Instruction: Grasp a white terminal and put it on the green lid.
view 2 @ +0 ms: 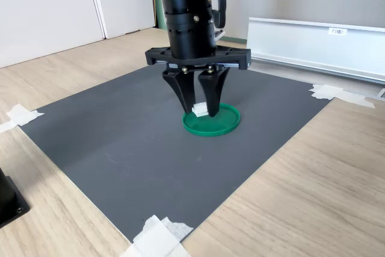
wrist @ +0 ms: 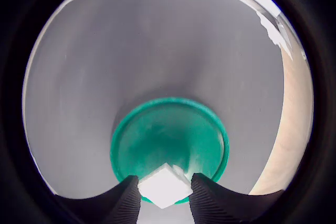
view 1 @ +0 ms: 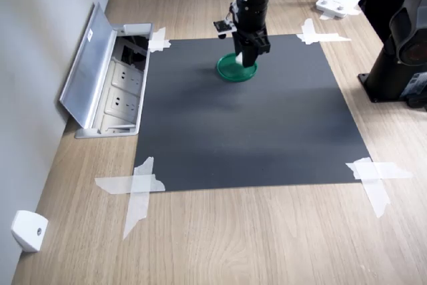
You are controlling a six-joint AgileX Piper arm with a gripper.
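One claw (view 2: 200,111), fingers narrowed and pinching one white terminal (wrist: 164,185), is hovering over the 6 o'clock rim of one green lid (wrist: 168,140), which is lying on one dark mat (view 1: 267,131) on the desk (view 1: 267,231).

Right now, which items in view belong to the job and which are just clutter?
Job:
- white terminal, held between the end effector fingertips
- green lid, directly under it
- grey mat, the work surface

Lying about:
- open socket box
- tape strips at the mat corners
- white wedge on the wood table
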